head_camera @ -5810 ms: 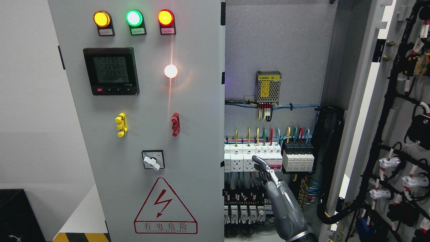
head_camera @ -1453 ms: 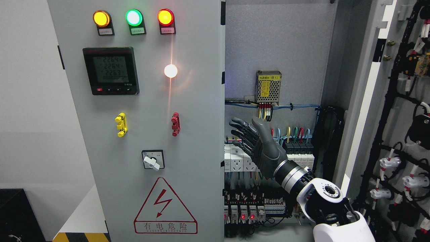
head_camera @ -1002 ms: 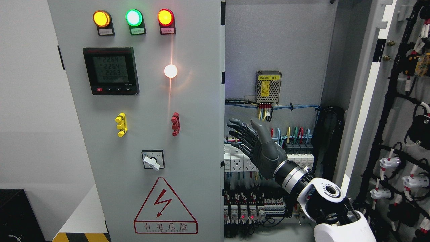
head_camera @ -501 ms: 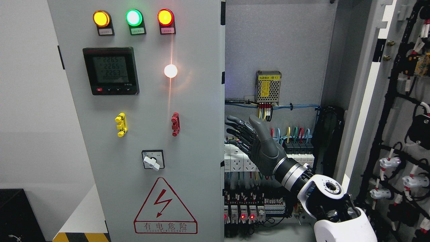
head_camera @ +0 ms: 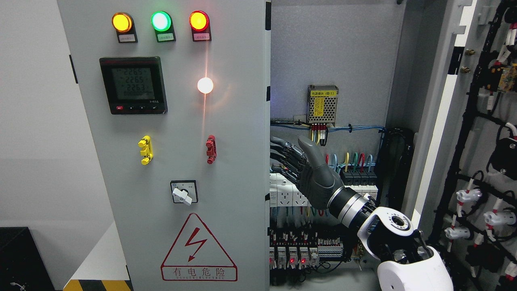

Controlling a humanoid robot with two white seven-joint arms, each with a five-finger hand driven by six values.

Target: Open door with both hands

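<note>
While right hand reaches inside cabinet, fingers spread, empty, at closed left door's edge, breakers behind.

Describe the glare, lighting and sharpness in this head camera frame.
Head view: the white lamp on the left door blows out, throwing a vertical streak; the yellow, green and red lamps bloom; a faint purple tint edges the cabinet's back wall; the right hand looks sharp.

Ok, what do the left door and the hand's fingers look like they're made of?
Left door: likely painted sheet metal, matte light grey, with a thin folded edge and a soft lamp glare. Right hand: its fingers look like dark segmented plastic or coated metal with a dull sheen; which one is unclear.
</note>
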